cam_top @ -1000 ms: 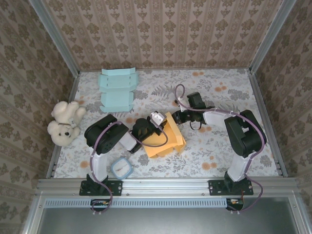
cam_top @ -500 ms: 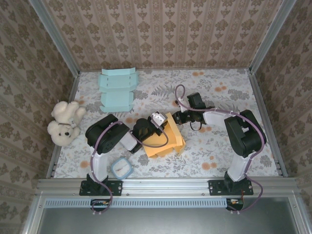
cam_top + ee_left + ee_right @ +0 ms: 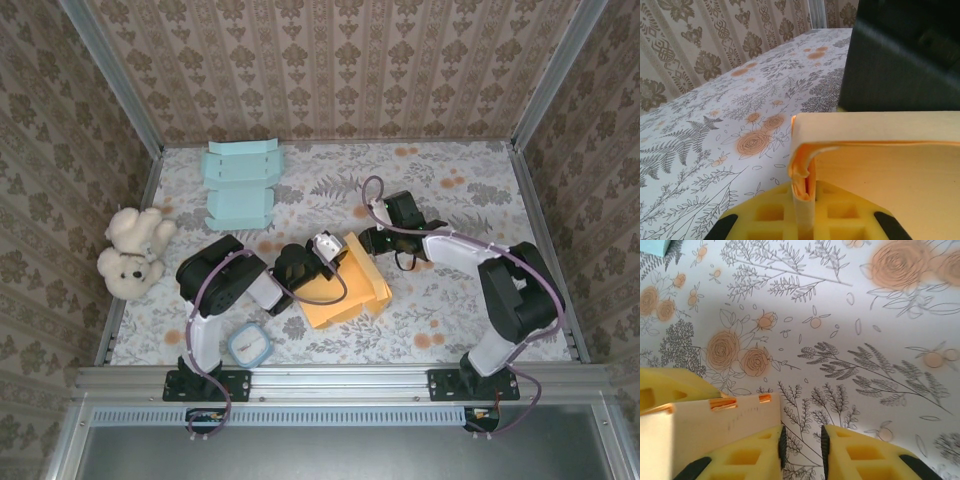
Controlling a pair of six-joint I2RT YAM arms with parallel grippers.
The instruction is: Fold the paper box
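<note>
The left hand (image 3: 802, 212) gripped the one orange paper box (image 3: 880, 165); the right hand (image 3: 802, 440) sat released beside it.

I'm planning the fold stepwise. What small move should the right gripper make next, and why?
Probably slide the right gripper toward the orange box so a panel edge enters its open jaws: the paper lies beside one finger, while the left gripper clamps another edge.

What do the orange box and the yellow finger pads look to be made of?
Orange box: thin matte card or heavy paper, judging by its crumpled, pinched edge. Finger pads: likely soft yellow foam or rubber, matte, moulded with square pockets.
</note>
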